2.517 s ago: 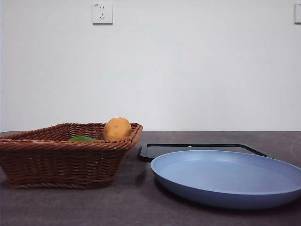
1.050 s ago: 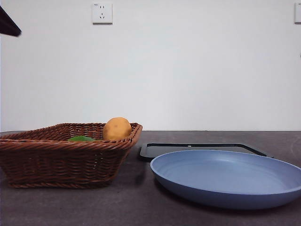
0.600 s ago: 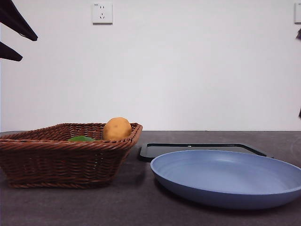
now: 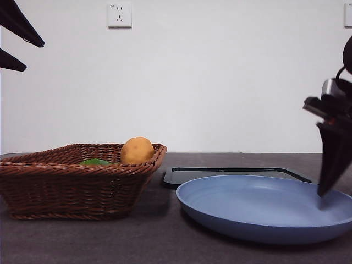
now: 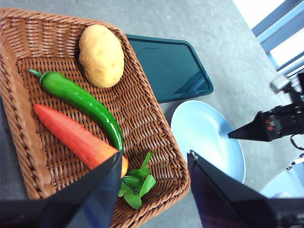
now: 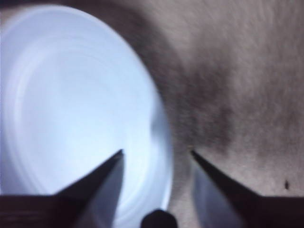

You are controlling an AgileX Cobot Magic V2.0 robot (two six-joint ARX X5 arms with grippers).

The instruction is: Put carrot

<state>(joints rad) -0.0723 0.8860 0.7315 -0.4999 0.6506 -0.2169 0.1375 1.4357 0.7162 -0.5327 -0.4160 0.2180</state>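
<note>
Where half a second ago only a dark sliver showed at the front view's right edge, the right gripper [image 4: 328, 187] now hangs low at the blue plate's [image 4: 220, 217] right rim, jaws spread wide, the plate's rim between them.

Left gripper [image 5: 152, 164]: high above the wicker basket [image 5: 156, 137], jaws wide apart, nothing held; place unchanged from half a second ago.

Carrot [image 5: 71, 135]: lying in the basket beside the green pepper [image 5: 78, 99], leaves toward the basket's corner; potato [image 5: 101, 55] apart from it; untouched.

Dark tray [image 5: 168, 66]: behind the plate.

Judgement: both arms now deployed; the left is placed to descend on the carrot, the right about to grip the plate's rim, likely to lift it.
</note>
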